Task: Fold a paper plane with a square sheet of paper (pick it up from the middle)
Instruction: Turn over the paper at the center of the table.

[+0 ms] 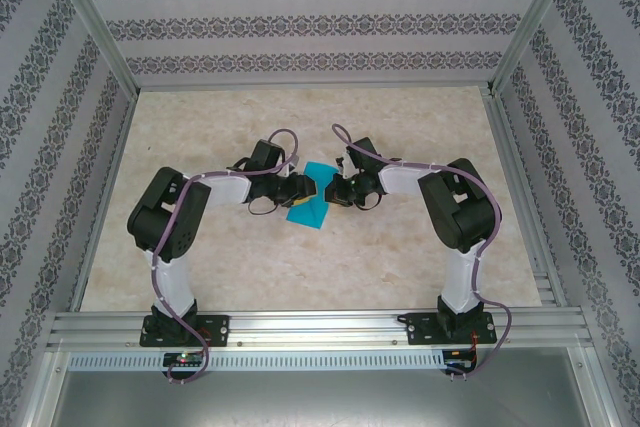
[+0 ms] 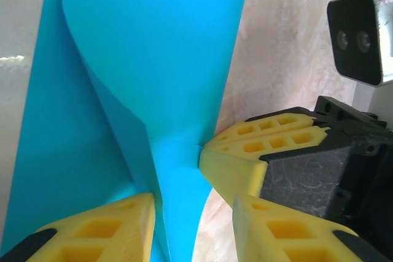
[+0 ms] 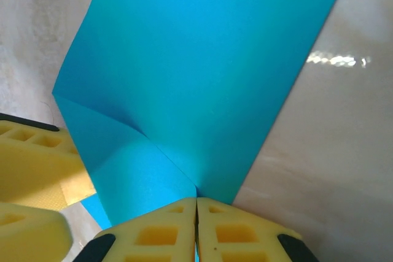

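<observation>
Both layers need to line up as the crease is pressed, I judge: the left jaws ought to close squarely on the fold beside the right ones, without dragging it. Right jaws are pressed together, pinching the square sheet of paper [image 3: 202, 78]. Left jaws stand part spread astride it, unclamped, at mid-tabletop [image 1: 300, 277].

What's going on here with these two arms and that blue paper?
Two robot arms are working on a blue sheet of paper at the middle of the table. The right gripper is shut on the sheet's edge, pinching it where a crease ends. The left gripper has its jaws apart, with the paper running between them. The sheet is bent and creased, not yet a plane.
</observation>
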